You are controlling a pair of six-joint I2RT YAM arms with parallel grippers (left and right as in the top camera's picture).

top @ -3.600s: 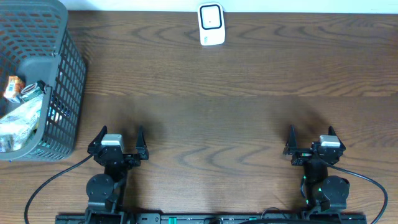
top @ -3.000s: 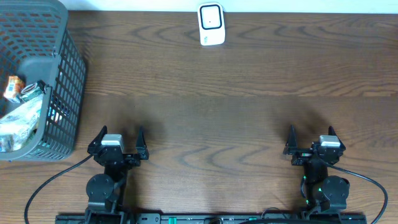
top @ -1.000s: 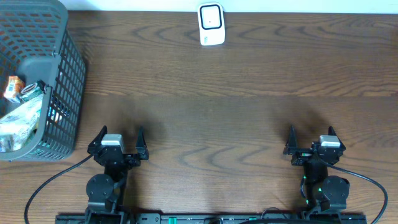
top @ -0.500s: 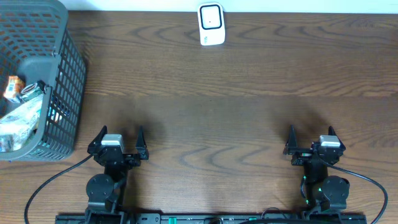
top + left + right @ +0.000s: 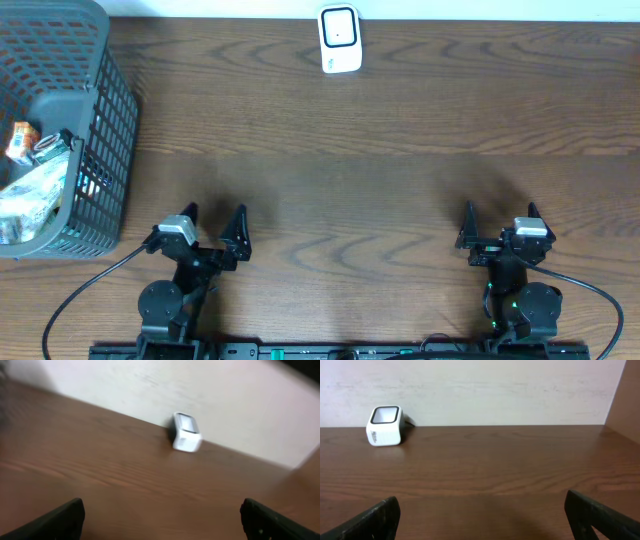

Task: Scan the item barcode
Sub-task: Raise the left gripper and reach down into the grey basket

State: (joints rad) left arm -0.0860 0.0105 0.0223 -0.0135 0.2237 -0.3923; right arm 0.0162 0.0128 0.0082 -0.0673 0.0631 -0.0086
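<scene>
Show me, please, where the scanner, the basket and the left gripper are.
scanner (image 5: 340, 35), overhead view, its top face.
basket (image 5: 110, 110), overhead view, its mesh wall.
left gripper (image 5: 215, 213), overhead view, midway between its fingertips.

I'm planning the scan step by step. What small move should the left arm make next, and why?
Probably swing the left gripper toward the basket: its jaws stand open and empty, the items lie in that basket on its side, and nothing is yet at the scanner.
</scene>
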